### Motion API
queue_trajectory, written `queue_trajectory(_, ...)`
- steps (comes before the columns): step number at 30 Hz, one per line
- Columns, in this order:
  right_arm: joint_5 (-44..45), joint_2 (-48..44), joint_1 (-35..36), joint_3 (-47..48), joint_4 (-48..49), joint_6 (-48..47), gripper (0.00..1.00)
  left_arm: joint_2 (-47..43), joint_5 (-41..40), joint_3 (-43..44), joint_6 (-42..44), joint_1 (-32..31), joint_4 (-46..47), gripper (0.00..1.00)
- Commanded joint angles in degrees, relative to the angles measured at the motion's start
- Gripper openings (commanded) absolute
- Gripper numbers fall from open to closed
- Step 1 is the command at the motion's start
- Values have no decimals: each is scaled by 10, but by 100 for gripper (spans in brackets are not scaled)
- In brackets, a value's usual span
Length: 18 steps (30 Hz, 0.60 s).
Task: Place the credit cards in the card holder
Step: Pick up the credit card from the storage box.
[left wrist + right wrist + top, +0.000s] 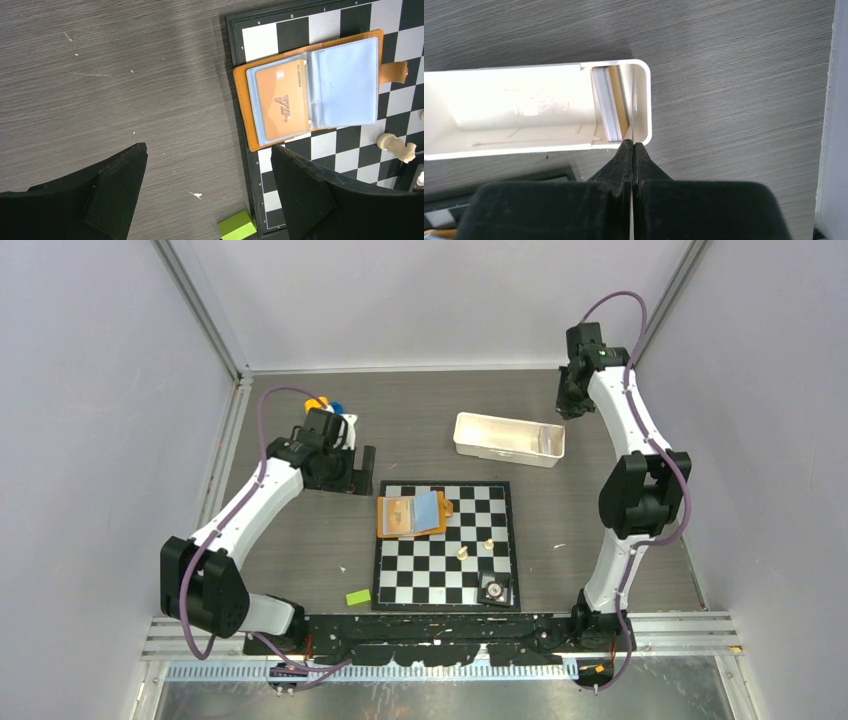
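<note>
One card holder [241,95] lies open at the far left corner of the one chessboard [445,580], its left edge just over the board's border. One orange card [282,105] marked VIP sits in its left clear sleeve; the right leaf shows pale blue; one snap tab sticks out to the right.

The left gripper [209,149] hangs over the bare table [100,75] just left of the board, its two fingers spread wide with nothing between them; one green block [237,226] lies near it, off the board.

One white tray [499,150] sits far right of the board; a stack of cards [610,107] stands on edge at its right end, their number too fine to count. The right gripper [631,146] has its fingers pressed together at that end's rim; whether a card is pinched I cannot tell.

Two pale chess pieces [462,553] stand loose on the board.
</note>
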Motion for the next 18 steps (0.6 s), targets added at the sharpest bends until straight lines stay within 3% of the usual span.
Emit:
queue_trajectory(1,-38,-76,2,-2,12,8,0,-34,20,-2,-1,3,12,96)
queue_trajectory(8,-163,-165,28,-33,24,23,0,-95,96,-20,-59,3,81,93)
queue_trajectory(18,-387,-301,100,-147,178,88,1,-182,264,-77,-261,-11,343,92)
